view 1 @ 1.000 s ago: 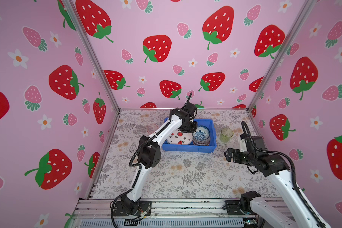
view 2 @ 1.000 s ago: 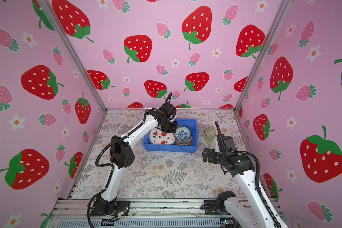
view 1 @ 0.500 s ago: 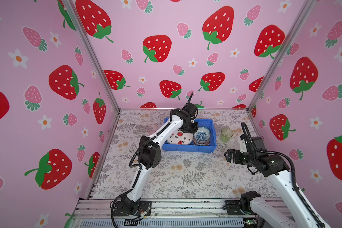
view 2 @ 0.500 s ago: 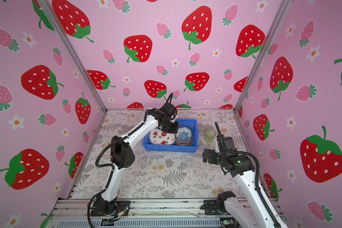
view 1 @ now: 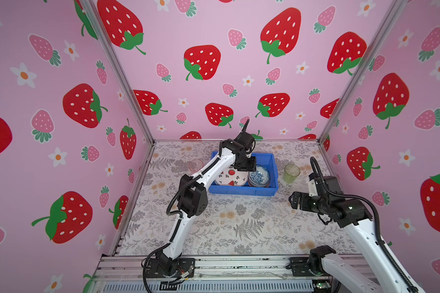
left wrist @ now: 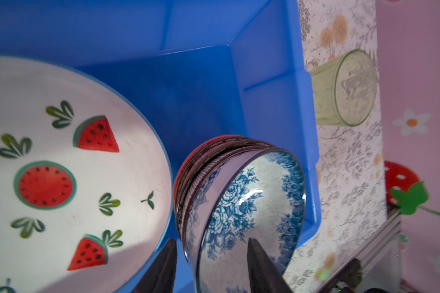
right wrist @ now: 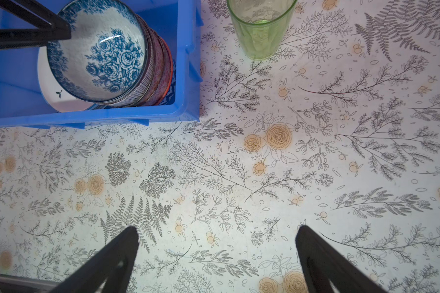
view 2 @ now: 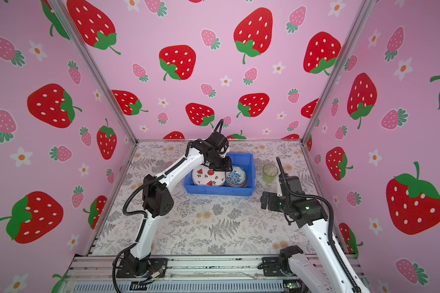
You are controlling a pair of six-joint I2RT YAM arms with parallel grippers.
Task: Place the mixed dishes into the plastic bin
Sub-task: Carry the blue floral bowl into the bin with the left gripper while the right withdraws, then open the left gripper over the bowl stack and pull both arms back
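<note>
Bin (view 1: 239, 190) sits mid-frame in both top views. Left of it a pink tumbler (view 1: 195, 165) stands on the table (view 1: 239, 228); inside lie the plate (view 1: 230, 176) and bowl stack (view 1: 259, 176). My left gripper (left wrist: 211, 241) straddles the rim of the top bowl (left wrist: 252, 203), jaws apart, nothing pinched. I'd rise straight up so no finger hooks that rim. Right of the bin waits the green tumbler (view 1: 291, 172); my right gripper (right wrist: 217, 228) hangs over bare table, jaws spread wide.

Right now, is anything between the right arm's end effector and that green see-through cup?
Nothing visible. Only floral-printed tabletop lies between the open right end effector and the upright green translucent tumbler.
</note>
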